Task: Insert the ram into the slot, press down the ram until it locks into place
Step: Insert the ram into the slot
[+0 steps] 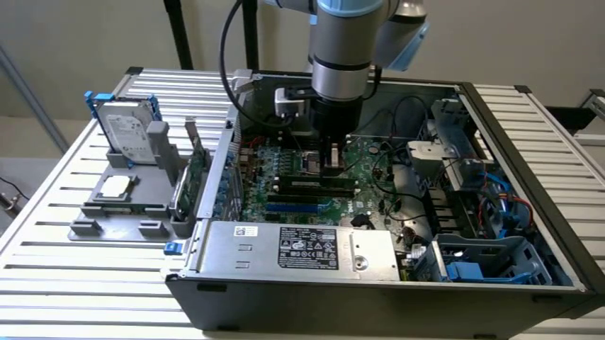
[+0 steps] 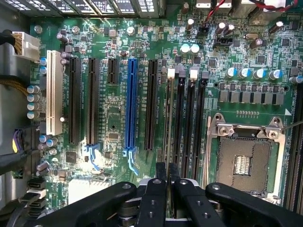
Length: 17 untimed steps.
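Only edge-on, ram (image 2: 169, 123) in gripper (image 2: 167, 168)

We count four black memory slots (image 2: 191, 118), one ram (image 2: 169, 127), one blue slot (image 2: 131, 101), one white slot (image 2: 54, 92), one CPU socket (image 2: 246, 163), one hard drive (image 1: 127, 131), one gripper (image 2: 166, 168).

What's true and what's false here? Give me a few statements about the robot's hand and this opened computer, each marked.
1. The hand reaches down into the open computer case. True.
2. The hand is empty. False: it grips the ram, a thin stick seen edge-on next to the black memory slots.
3. A cooler sits on the processor socket. False: the socket is bare.
4. A hard drive stands in a gray holder outside the case. True.
5. The case rests on a wooden table. False: the table is pale and slatted.
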### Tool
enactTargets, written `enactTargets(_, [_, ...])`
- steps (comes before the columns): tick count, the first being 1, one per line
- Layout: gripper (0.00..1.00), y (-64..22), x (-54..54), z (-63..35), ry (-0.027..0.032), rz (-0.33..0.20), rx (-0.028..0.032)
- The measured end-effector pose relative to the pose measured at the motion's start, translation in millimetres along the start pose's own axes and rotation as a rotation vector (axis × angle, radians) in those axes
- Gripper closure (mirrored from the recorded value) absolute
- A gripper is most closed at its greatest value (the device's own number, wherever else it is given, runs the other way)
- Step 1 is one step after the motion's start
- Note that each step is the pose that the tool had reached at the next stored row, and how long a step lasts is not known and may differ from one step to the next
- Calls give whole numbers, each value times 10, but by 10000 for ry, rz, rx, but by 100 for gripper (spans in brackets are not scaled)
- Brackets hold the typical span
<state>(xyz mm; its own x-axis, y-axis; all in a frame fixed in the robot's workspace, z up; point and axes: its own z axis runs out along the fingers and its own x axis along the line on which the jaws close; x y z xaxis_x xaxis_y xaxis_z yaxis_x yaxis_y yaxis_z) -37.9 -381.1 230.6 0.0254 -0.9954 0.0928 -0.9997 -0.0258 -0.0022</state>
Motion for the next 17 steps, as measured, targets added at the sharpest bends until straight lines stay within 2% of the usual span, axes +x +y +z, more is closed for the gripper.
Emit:
enactTargets(5, [87,3,-1,10,2,6,34])
enactTargets(17, [87,12,-2,21,3,138,69])
